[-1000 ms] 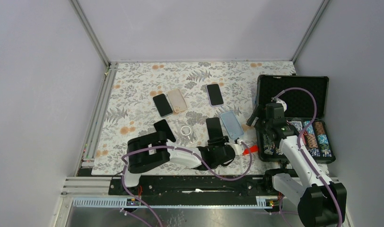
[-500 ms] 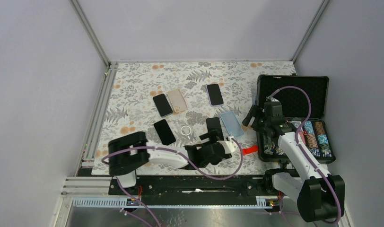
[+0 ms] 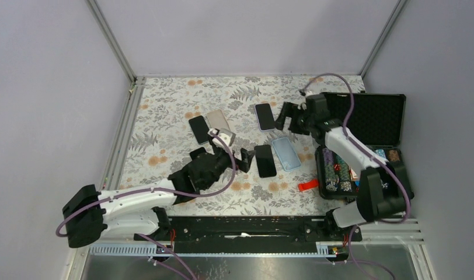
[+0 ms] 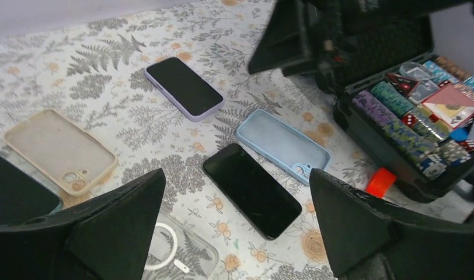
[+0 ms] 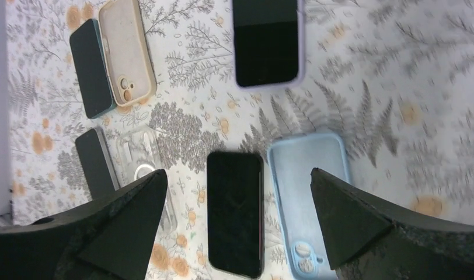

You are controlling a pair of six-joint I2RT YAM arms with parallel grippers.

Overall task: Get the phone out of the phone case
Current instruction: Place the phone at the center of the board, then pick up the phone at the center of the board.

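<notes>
Top external: left hand (image 3: 240, 154) opened, now left of phone (image 3: 265, 160).

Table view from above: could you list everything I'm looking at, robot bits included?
purple-cased phone: one, black screen, far middle of the cloth
bare phone: one, black, centre
teal-edged phone: one, dark, left of the beige case
dark phone: one, beside the clear case
beige case: one, empty
blue case: one, light blue, empty, right of the bare phone
clear case: one, see-through, white ring
box: one, black, open, right edge
poker chips: many, mixed colours, in the box
red tag: one, by the box
cloth: one, floral
left gripper: open, empty
right gripper: open, empty
</notes>
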